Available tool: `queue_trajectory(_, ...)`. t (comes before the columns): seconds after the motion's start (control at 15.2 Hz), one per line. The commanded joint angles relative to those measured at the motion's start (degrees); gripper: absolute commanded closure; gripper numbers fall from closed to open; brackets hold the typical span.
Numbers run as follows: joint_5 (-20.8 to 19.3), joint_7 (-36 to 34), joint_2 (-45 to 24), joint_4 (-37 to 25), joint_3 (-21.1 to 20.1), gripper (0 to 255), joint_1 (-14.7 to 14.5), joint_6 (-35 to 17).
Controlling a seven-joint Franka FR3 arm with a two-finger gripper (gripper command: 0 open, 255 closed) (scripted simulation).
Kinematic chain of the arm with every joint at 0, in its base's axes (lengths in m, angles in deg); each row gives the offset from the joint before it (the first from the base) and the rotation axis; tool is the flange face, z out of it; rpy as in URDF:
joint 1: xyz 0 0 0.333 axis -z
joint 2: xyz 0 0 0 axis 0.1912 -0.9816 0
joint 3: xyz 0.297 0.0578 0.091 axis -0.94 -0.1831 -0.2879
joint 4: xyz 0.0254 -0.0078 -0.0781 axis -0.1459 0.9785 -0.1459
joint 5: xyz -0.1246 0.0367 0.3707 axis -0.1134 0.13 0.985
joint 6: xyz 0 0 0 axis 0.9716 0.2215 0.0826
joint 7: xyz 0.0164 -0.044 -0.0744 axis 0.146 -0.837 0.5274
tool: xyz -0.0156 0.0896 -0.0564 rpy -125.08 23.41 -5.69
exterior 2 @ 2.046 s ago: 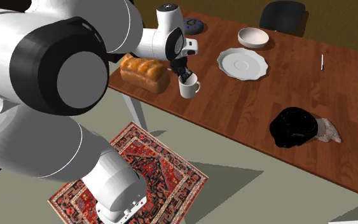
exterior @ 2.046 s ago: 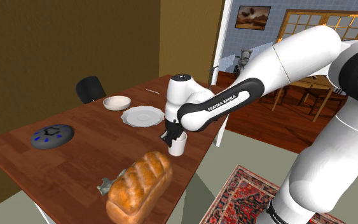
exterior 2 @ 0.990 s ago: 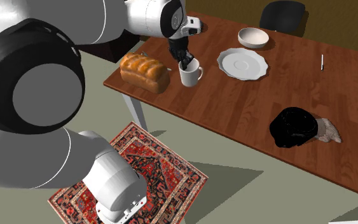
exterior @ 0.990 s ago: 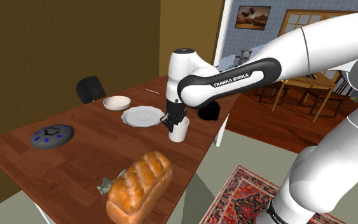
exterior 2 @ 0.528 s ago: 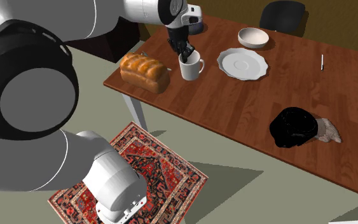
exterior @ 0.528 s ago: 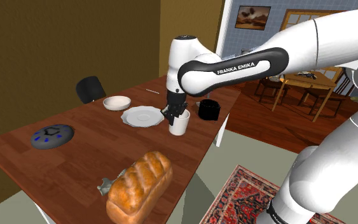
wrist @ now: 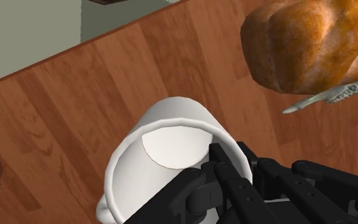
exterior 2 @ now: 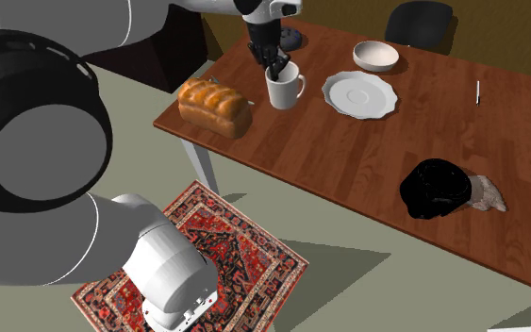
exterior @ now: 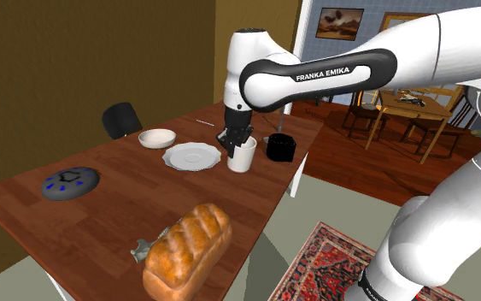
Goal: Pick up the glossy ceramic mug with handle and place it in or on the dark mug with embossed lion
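The white glossy mug hangs a little above the wooden table, near the plate. My gripper is shut on its rim from above, one finger inside the cup and one outside. From the second exterior view, the mug shows its handle on the right, under the gripper. In the wrist view, the fingers clasp the mug's wall. The dark mug stands farther along the table near its edge, apart from the white one. It also appears as a black shape.
A bread loaf and a small grey figure lie at the table's near end. A white plate, a bowl and a blue-grey disc sit on the table. A black chair stands behind. A patterned rug lies on the floor.
The gripper has lifted the white mug almost straight up. Its grip has stayed shut.
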Motion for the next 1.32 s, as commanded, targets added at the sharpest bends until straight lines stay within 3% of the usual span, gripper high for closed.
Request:
queue_trajectory(0.0,0.01,1.48,0.19,-0.35,0.94,255,0.52,0.44)
queue_trajectory(0.66,-0.67,15.26,-2.56,-3.23,9.76,255,5.92,-0.41)
queue_trajectory(1.25,-0.17,27.13,-9.65,-11.47,16.61,255,10.77,0.03)
